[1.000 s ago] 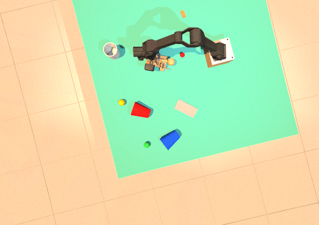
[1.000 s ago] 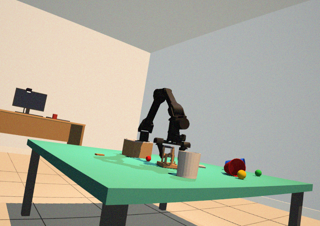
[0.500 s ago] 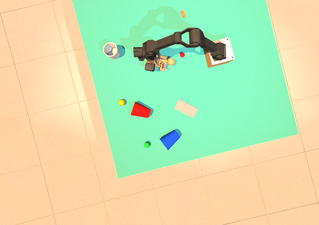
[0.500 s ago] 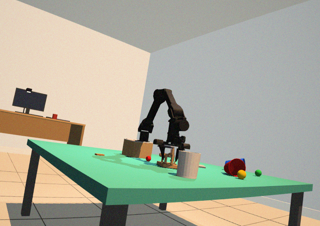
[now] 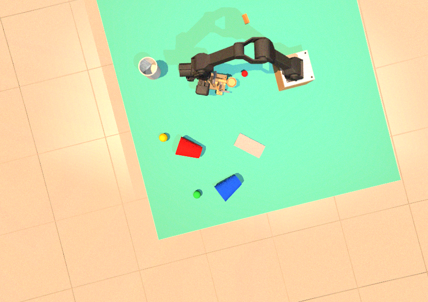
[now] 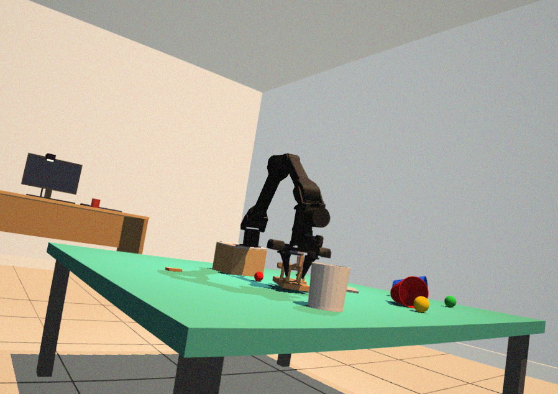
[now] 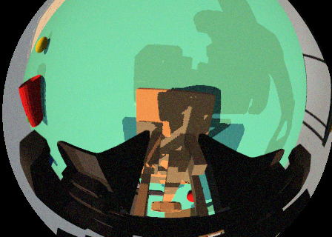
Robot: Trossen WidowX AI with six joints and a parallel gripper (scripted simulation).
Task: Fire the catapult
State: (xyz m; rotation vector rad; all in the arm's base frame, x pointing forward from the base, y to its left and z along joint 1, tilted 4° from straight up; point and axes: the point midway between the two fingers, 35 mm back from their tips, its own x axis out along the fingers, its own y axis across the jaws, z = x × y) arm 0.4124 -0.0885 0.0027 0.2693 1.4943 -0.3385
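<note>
My way around the catapult

From the catapult, clamped between my fingers, I see the red ball obstructing its arm-base side, close by. Opposite, the white mug stands upright in the way. Between catapult and red cup, I could pass.

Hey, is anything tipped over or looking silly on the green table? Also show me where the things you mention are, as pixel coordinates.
Yes, two cups look odd: the red cup (image 5: 188,148) (image 6: 407,291) (image 7: 32,101) and the blue cup (image 5: 228,187) are lying on their sides, when cups usually stand up. The white mug (image 5: 154,72) (image 6: 329,287) stands upright. I can't see anything spilled or broken.
</note>
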